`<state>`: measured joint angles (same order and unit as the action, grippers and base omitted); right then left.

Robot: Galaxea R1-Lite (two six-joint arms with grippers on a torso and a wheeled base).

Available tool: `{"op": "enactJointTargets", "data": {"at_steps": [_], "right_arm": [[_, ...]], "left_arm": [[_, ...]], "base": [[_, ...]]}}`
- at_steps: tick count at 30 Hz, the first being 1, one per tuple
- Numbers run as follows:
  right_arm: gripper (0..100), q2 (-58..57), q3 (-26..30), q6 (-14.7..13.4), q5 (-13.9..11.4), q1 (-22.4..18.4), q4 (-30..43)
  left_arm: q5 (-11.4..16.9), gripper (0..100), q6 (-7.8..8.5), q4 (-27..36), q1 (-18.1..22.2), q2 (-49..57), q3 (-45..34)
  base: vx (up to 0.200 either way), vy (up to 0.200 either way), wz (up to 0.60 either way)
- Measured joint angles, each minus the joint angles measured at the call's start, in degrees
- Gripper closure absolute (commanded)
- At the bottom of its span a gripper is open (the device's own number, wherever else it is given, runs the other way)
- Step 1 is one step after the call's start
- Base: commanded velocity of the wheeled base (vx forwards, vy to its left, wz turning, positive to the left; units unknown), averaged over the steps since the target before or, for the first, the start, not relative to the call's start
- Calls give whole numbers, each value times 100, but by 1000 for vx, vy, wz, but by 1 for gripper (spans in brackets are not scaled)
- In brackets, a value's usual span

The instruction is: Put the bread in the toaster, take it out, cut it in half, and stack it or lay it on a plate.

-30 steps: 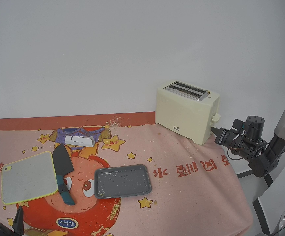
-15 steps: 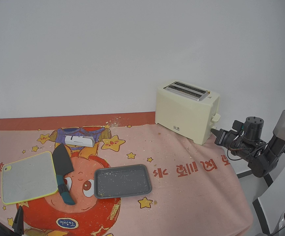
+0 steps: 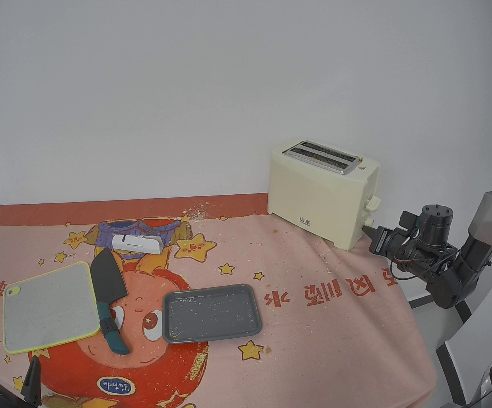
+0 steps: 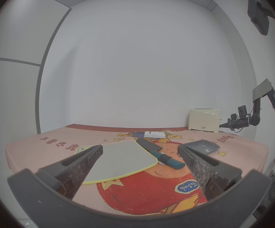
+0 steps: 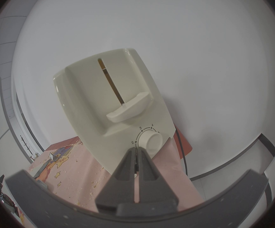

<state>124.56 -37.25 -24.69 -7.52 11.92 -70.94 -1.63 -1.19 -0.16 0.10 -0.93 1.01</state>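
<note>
your right gripper [image 3: 366,229] sits at the toaster's [image 3: 322,196] end face, at the table's far right corner. its fingers are pressed together and hold nothing. in the right wrist view the gripper [image 5: 136,151] points at the round dial [image 5: 150,141], just below the lever [image 5: 129,106]; you cannot tell whether the tips touch the dial. the lever rests at the low end of its slot. the two top slots look dark from the head view, and you cannot tell whether bread is inside them.

your left gripper [image 3: 13,352] hangs low at the near left edge of the table, fingers wide apart, holding nothing. in the left wrist view it [image 4: 140,149] faces the cutting board [image 4: 118,159].

the grey plate [image 3: 212,313] lies flat mid-table on the tablecloth [image 3: 314,324], crumbs scattered in it. the knife [image 3: 107,290] lies to its left, right beside the cutting board's [image 3: 47,307] right edge. a small white block [image 3: 138,243] sits behind the knife.
</note>
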Motion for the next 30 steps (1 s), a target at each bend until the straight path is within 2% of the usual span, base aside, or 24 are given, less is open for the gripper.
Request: {"op": "enactJointTargets", "data": {"at_steps": [30], "right_arm": [[100,-48,-17,-18,-5,-33,-23]], "left_arm": [[2,0,0,0,0,0,0]], "base": [[0,0,0]]}}
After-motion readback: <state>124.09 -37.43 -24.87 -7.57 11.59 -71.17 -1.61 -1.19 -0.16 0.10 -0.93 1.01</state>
